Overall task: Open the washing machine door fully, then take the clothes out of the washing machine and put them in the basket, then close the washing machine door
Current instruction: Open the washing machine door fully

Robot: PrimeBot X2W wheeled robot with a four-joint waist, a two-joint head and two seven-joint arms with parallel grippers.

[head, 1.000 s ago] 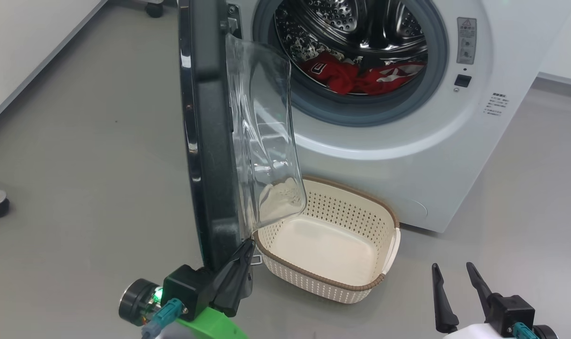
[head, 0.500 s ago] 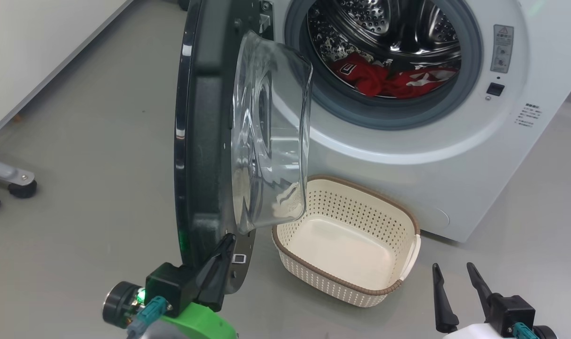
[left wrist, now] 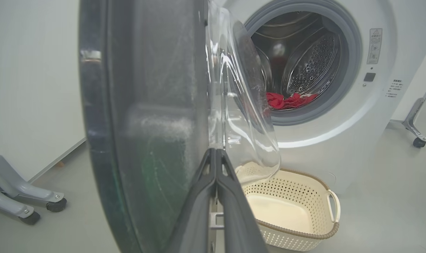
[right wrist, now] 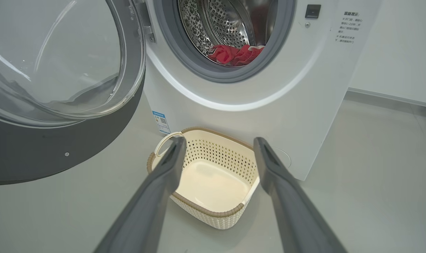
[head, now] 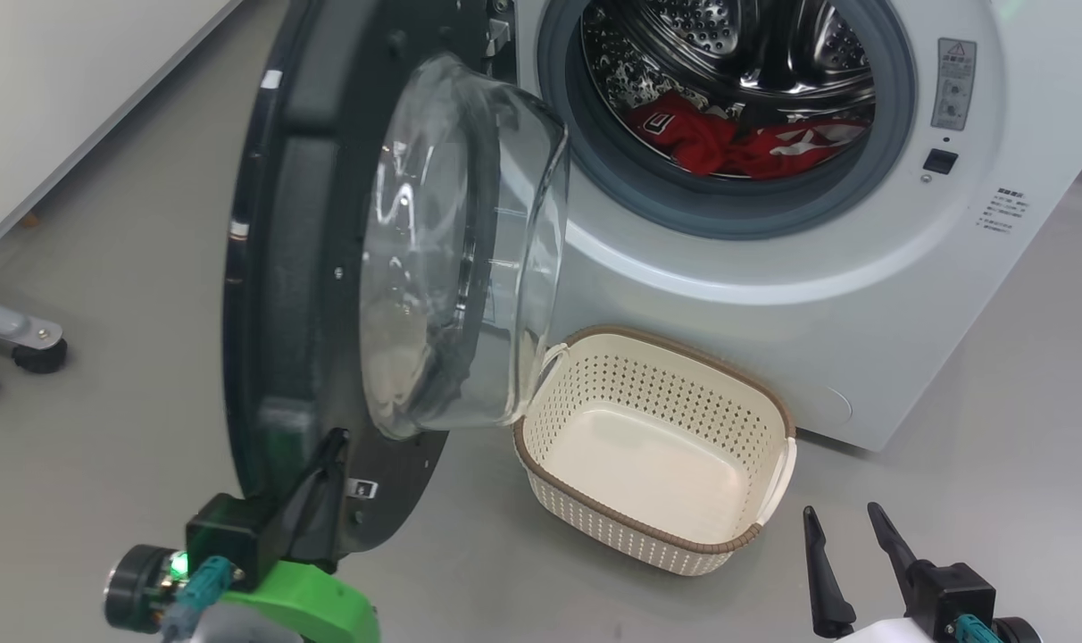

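washing machine door [head: 300, 268] stood open | left hand [head: 334, 439] closed, tips laid against door's lower rim | right hand [head: 840, 511] spread, nothing held | clothes [head: 711, 143] seen inside washing machine [head: 773, 295] | basket [head: 595, 520] set on floor [head: 130, 268] just before it

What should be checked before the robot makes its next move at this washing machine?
1. Washing machine door swung well away from the port: ok. At its full swing: cannot tell.
2. Left gripper shut, tips against the door's inner face near its lower edge: ok.
3. Right gripper open and holding nothing, above the floor near the basket: ok.
4. Clothes lying in the drum of the washing machine, in sight through the port: ok.
5. Basket empty, on the floor in front of the machine, apart from the door: ok.
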